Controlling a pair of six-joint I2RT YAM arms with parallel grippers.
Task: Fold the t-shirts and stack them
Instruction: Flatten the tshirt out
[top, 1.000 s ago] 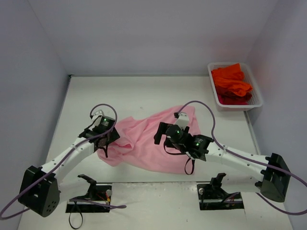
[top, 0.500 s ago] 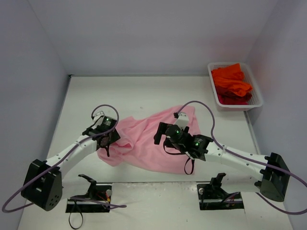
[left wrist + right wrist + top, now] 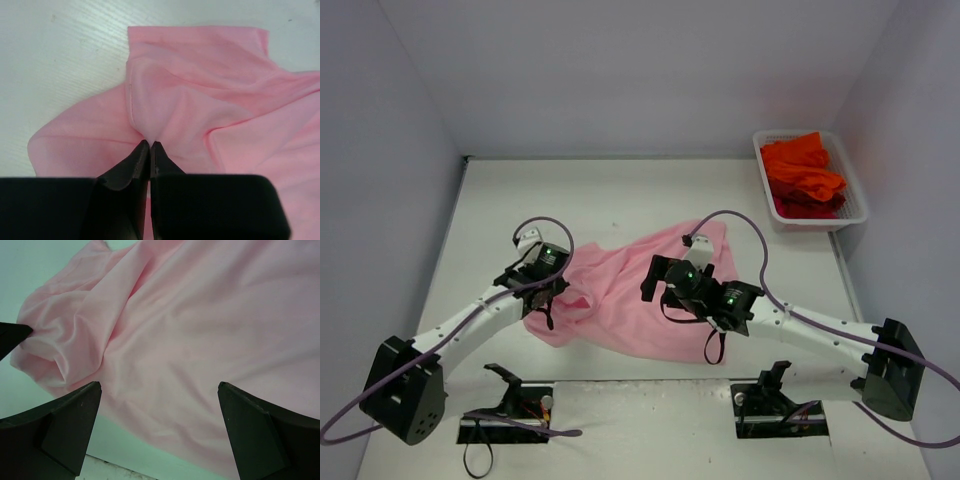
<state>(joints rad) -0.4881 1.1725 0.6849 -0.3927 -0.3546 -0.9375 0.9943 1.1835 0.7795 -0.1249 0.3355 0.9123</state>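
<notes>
While the pink shirt point(image 3: 620, 300) is lying crumpled on the table point(image 3: 520, 200) between the arms, the left gripper point(image 3: 150, 146) is pinching a raised fold at its left side, jaws pressed together on the cloth. The right gripper point(image 3: 160, 390) is hovering over the shirt's middle with its jaws spread wide, gripping nothing. Orange shirts point(image 3: 803, 172) are sitting in the basket point(image 3: 860, 215) at the far right corner, well apart. Judging by the wrinkles, the cloth is behaving as thin, light and limp. It is likely going to drape and slide rather than hold shape, so a pinch on a hem, shoulder seam or sleeve edge is looking safer than one on loose middle fabric, which would bunch.
</notes>
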